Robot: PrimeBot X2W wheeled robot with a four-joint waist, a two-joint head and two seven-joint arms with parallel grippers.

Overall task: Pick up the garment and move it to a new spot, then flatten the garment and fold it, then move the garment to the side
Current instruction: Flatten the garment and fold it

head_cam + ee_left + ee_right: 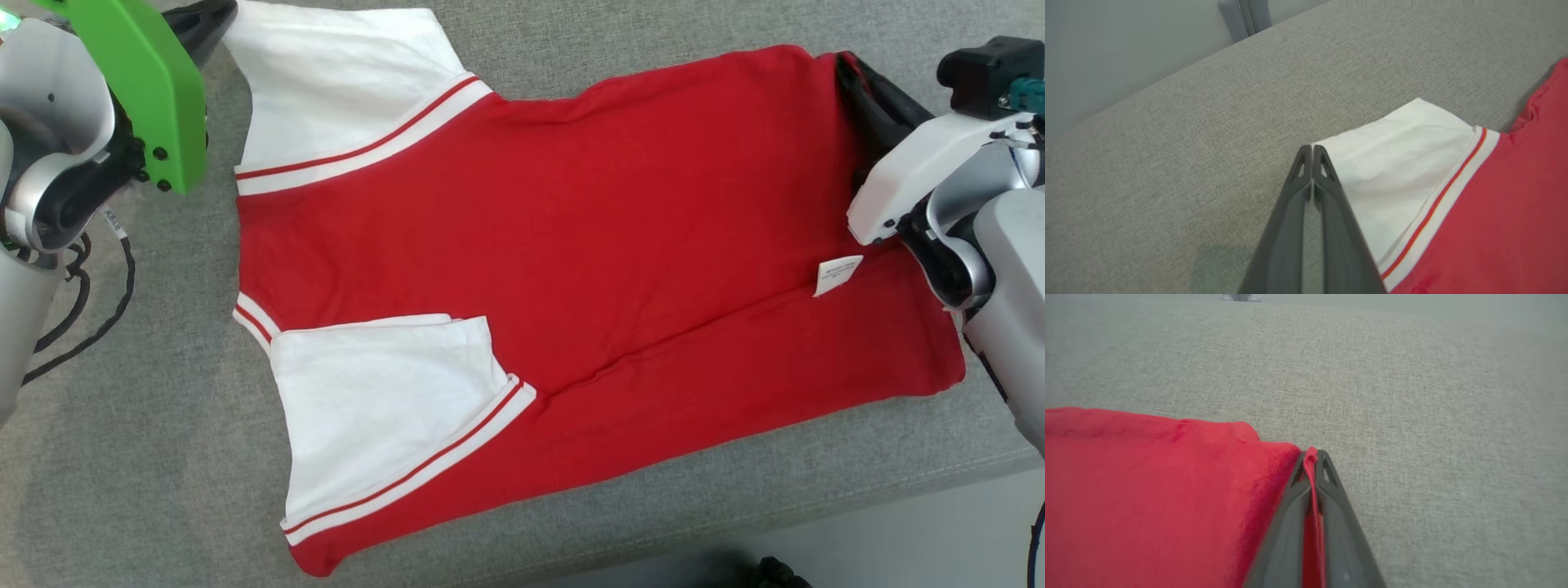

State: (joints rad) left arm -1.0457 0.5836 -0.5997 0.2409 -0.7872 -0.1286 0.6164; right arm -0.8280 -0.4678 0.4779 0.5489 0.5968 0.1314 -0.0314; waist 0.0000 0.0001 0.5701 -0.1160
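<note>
The red garment (571, 245) with white sleeves lies on the grey cushion (122, 457) with its near side and near sleeve folded in over the body, neck end to the left. My left gripper (214, 20) is at the far white sleeve (343, 82); in the left wrist view it (1312, 149) is shut with its tips right on the corner of that sleeve (1392, 163). My right gripper (845, 65) is at the garment's far right corner. The right wrist view shows it (1312, 454) shut with a ridge of red cloth (1147, 490) pinched between its fingers.
A small white label (838, 273) sticks up from the garment near my right forearm. The cushion's front edge (816, 523) runs along the lower right, with pale floor beyond. Black cables (98, 318) hang by my left arm. Bare cushion (1412, 396) stretches past both grippers.
</note>
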